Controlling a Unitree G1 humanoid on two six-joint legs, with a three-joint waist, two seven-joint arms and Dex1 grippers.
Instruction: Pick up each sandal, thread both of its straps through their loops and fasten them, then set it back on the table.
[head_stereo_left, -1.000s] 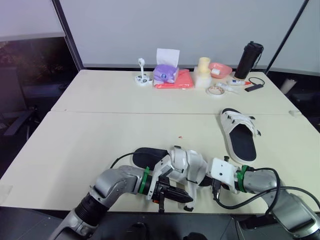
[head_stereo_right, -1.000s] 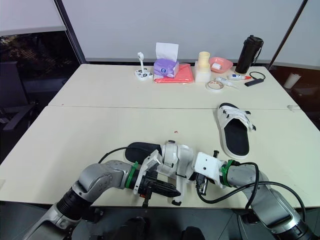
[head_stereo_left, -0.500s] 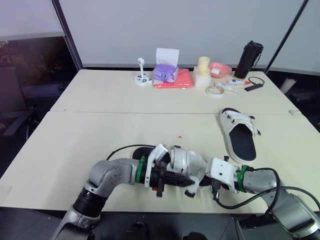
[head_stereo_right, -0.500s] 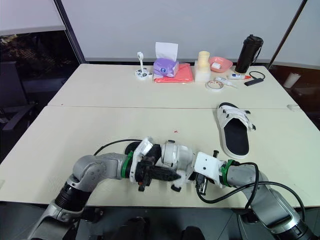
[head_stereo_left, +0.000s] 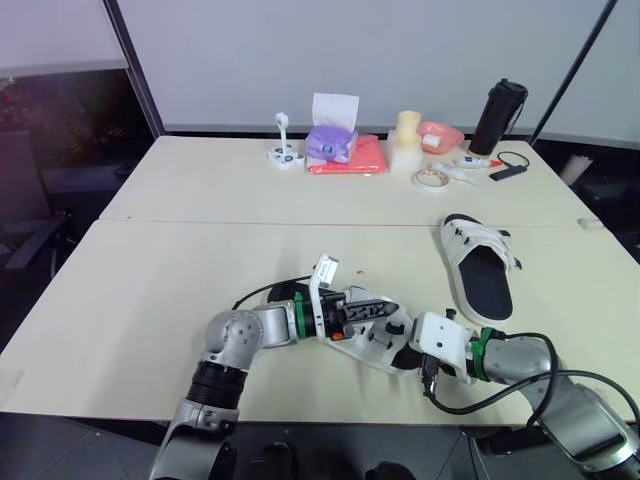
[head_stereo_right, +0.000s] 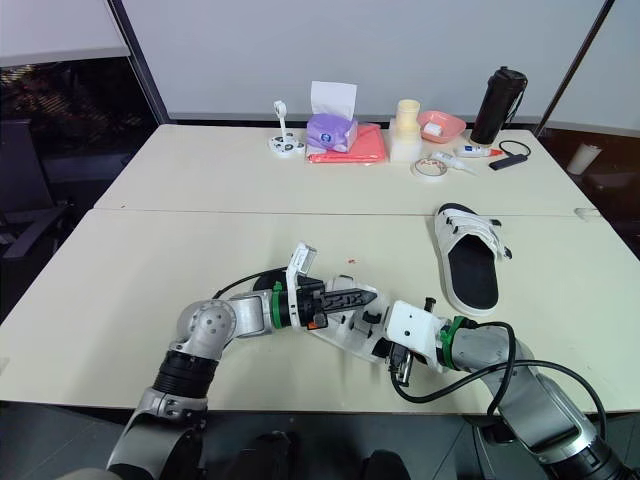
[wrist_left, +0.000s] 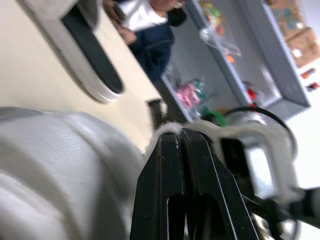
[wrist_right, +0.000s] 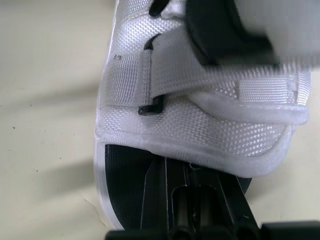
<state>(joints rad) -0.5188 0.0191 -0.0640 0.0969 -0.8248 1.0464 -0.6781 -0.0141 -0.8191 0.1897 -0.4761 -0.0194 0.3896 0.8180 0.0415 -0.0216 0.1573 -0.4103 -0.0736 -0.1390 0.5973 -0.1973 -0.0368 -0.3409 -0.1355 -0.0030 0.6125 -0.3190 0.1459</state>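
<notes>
Cream bench (head_stereo_left: 150, 260), two tops joined along a seam, stands before a pale wall. Near sandal (wrist_right: 200, 125) sits at 6 o'clock close to the front edge, between the two arms. Its long axis runs from 10 o'clock to 4 o'clock, with the bare black footbed end toward 10 and the white strapped end toward 4. Left jaws lie along the top of it, pointing to 3 o'clock; they are closed together, with the frayed end of a white strap (wrist_left: 167, 129) caught at their tips. Right jaws meet the strapped end from the 4 o'clock side and their tips are hidden under the sandal's rim, but they are closed together. Second sandal (head_stereo_left: 478, 270) lies flat at 3 o'clock, well apart, its long axis roughly 12 to 6 and its straps at the far end. At 12 o'clock along the far edge stand a purple tissue box (head_stereo_left: 331, 145), red cloth (head_stereo_left: 352, 163), tape roll (head_stereo_left: 431, 179), pink bowl (head_stereo_left: 441, 135) and black flask (head_stereo_left: 497, 118), all well apart from both sandals.
</notes>
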